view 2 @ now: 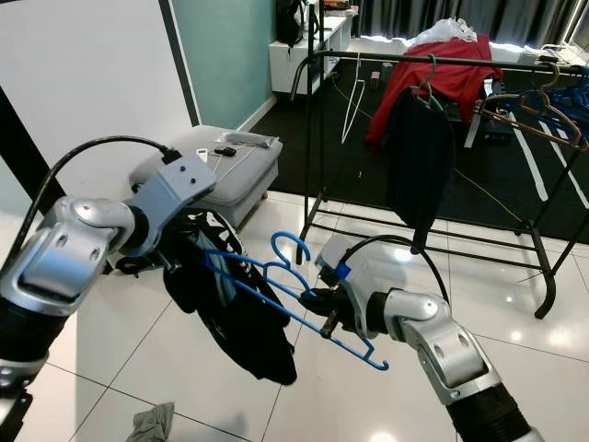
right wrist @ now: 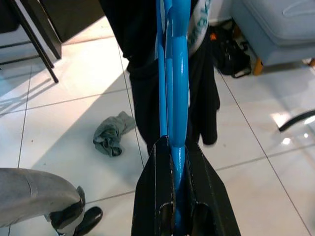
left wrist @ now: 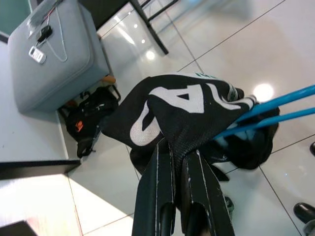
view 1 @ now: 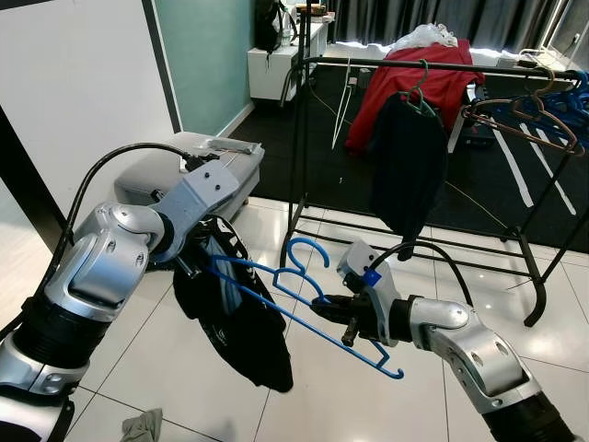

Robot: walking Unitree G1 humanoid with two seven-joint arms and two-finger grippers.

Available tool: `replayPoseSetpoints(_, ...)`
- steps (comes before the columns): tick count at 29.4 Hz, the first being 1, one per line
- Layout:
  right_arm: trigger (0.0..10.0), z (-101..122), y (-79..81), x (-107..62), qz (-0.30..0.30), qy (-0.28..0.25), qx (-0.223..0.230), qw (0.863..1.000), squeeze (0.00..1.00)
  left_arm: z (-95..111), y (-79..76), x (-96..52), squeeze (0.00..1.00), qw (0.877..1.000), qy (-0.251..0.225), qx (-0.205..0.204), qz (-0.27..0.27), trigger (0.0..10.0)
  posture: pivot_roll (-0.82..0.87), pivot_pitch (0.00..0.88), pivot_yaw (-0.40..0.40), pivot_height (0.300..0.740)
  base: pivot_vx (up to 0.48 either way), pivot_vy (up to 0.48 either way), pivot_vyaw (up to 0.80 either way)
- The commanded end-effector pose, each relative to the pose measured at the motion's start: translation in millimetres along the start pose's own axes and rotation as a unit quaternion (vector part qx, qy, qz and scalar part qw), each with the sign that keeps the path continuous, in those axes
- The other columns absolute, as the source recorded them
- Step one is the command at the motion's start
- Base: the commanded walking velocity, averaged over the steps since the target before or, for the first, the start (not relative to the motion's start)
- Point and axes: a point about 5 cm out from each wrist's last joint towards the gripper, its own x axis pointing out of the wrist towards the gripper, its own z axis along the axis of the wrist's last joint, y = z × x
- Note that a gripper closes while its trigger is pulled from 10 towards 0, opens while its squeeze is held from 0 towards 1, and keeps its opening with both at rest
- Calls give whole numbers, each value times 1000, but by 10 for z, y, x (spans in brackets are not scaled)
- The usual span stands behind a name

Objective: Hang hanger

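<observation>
Right tool [view 1: 342, 318] clamps blue hanger [view 1: 304, 304]; left tool [left wrist: 178, 162] pinches black shirt [view 1: 235, 322].

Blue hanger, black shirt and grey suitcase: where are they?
Blue hanger [view 1: 304, 313]: left eye view, on its lower bar.
Black shirt [left wrist: 182, 110]: left wrist view, on its white print.
Grey suitcase [view 2: 235, 175]: right eye view, on its top.

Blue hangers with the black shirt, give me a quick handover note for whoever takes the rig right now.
Right gripper: shut on the blue hangers, near one end.
Left gripper: shut on the black shirt, bunched over the hangers' other end.
Clothes rack stands ahead on the white tiles, carrying a dark garment and other hangers.
Done: hangers and shirt lifted.
Left: carry to the rack, hook over the rail, release.
</observation>
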Motion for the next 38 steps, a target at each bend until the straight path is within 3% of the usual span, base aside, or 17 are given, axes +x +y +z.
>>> replayPoseSetpoints(1,10000,-26,-9,-17,-8,8,3,1000,0,-47,60,-26,0,1000,8,-4,15,10000,-11,0,3,740,0,0,0)
replayPoseSetpoints(8,10000,16,-26,-85,-12,-17,0,1000,0,-97,143,-51,0,999,20,-3,35,10000,-15,0,3,740,0,0,0)
replayPoseSetpoints(11,10000,176,-103,-166,-17,-84,10,996,0,-89,146,-66,0,999,19,4,34,10000,-10,0,3,740,0,0,0)
replayPoseSetpoints(12,10000,176,-103,-166,-17,-84,10,996,0,-89,146,-66,0,999,19,4,34,10000,-10,0,3,740,0,0,0)
replayPoseSetpoints(13,10000,247,-184,-224,-30,-121,30,992,0,-79,153,-80,0,999,16,5,35,10000,-7,0,0,740,0,0,0)
replayPoseSetpoints(16,10000,294,-220,-270,-32,-149,45,987,0,-75,161,-91,0,999,14,5,36,10000,-4,0,0,740,0,0,0)
replayPoseSetpoints(18,10000,363,-290,-358,-36,-204,89,974,0,-72,177,-108,0,999,13,5,39,10000,-4,0,-2,740,0,0,0)
replayPoseSetpoints(21,10000,357,-308,-370,-37,-218,111,969,0,-67,178,-110,0,999,11,5,40,10000,-2,0,-4,740,0,0,0)
replayPoseSetpoints(24,10000,318,-282,-350,-31,-206,113,971,0,-58,174,-108,0,999,9,5,39,10000,-2,0,-3,740,0,0,0)
replayPoseSetpoints(26,10000,163,-144,-278,4,-148,97,984,0,-38,164,-103,0,999,3,5,38,10000,-4,0,-3,740,0,0,0)
replayPoseSetpoints(29,10000,8,-32,-233,33,-88,83,992,0,-25,164,-101,0,999,-1,5,39,10000,-3,0,-3,740,0,0,0)
replayPoseSetpoints(31,10000,8,-32,-233,33,-88,83,992,0,-25,164,-101,0,999,-1,5,39,10000,-3,0,-3,740,0,0,0)
replayPoseSetpoints(32,10000,-87,21,-224,49,-51,76,995,0,-20,169,-101,0,999,-2,5,41,10000,-4,0,-3,740,0,0,0)
replayPoseSetpoints(34,10000,-87,21,-224,49,-51,76,995,0,-20,169,-101,0,999,-2,5,41,10000,-4,0,-3,740,0,0,0)
replayPoseSetpoints(35,10000,-164,65,-226,63,-22,70,995,0,-17,173,-101,0,999,-3,6,42,10000,-4,0,-4,740,0,0,0)
replayPoseSetpoints(38,10000,-220,72,-241,64,0,57,996,0,-14,172,-101,0,999,-5,6,42,10000,-6,0,-3,740,0,0,0)
